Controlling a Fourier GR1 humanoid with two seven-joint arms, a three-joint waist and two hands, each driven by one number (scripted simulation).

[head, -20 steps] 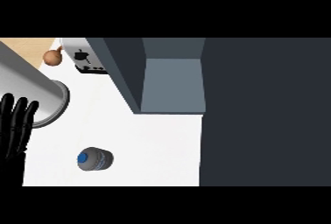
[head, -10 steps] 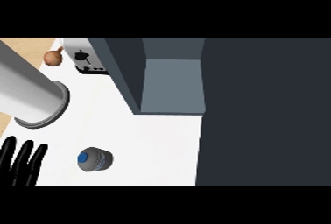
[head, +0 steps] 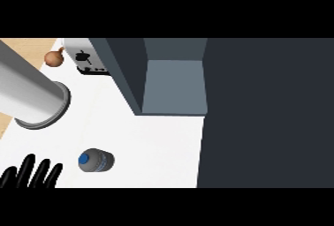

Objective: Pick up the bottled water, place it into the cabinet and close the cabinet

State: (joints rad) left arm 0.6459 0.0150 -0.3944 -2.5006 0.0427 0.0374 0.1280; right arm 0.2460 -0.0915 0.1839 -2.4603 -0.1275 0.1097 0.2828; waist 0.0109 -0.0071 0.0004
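— Bottled water (head: 96,160): where is it?

— Standing upright on the white counter (head: 157,141), toward the lower left of the head view; its blue cap faces up, with the grey ribbed body around it; nothing touches it.

— What is nearest to it?

— A black hand (head: 29,174), at the bottom left corner, just beside the bottle but apart from it; its fingers (head: 44,170) are straight and spread, pointing up, and they hold nothing.

— Which hand is that?

— It shows at the left of the view, so the robot's left; the right hand does not show.

— And further out?

— A grey cylinder (head: 29,95) crosses the upper left, ending in a round rim above the bottle; the cabinet (head: 173,86) stands open beyond, its grey inner floor visible past a dark side wall (head: 124,75); a large dark panel (head: 267,112) fills the right side.

— Anything at the far end of the counter?

— A toaster (head: 88,62) sits at the top left, just beside the cabinet wall; a small brown object (head: 53,57), too small to name, lies to its left.
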